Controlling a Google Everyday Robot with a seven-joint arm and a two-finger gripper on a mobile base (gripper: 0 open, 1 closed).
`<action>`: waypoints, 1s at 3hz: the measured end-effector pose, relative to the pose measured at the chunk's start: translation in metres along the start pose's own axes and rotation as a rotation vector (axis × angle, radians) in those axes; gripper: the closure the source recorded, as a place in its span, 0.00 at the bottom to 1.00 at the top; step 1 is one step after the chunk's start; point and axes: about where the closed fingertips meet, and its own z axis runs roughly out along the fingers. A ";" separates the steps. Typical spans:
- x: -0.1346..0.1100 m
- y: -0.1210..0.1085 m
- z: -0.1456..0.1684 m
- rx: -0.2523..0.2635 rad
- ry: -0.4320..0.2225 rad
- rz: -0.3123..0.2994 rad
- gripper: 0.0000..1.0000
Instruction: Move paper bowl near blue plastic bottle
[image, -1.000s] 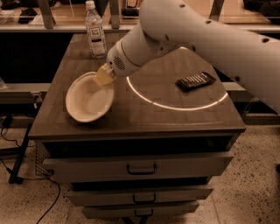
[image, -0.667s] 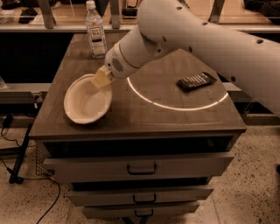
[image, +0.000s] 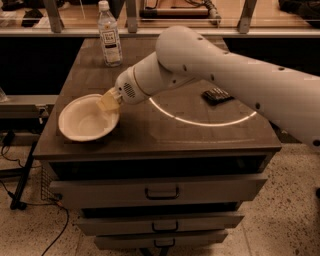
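The paper bowl (image: 87, 119) is cream-white and sits tilted at the front left of the cabinet top (image: 165, 135). My gripper (image: 107, 102) reaches in from the right and is shut on the bowl's right rim. The blue plastic bottle (image: 109, 36), clear with a white cap and a white label, stands upright at the back left of the top, well behind the bowl.
A dark flat remote-like object (image: 216, 95) lies on the right of the top. A bright ring of light (image: 200, 121) shows on the surface. Drawers (image: 161, 191) are below the top. A railing and shelf run behind. Cables lie on the floor at left.
The gripper and the bowl have shifted slightly left toward the cabinet's left edge. The bottle and the dark object have not moved.
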 end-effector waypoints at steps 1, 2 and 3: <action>-0.019 -0.031 -0.022 0.075 -0.177 0.088 1.00; -0.045 -0.061 -0.081 0.228 -0.358 0.126 1.00; -0.045 -0.061 -0.081 0.226 -0.356 0.125 1.00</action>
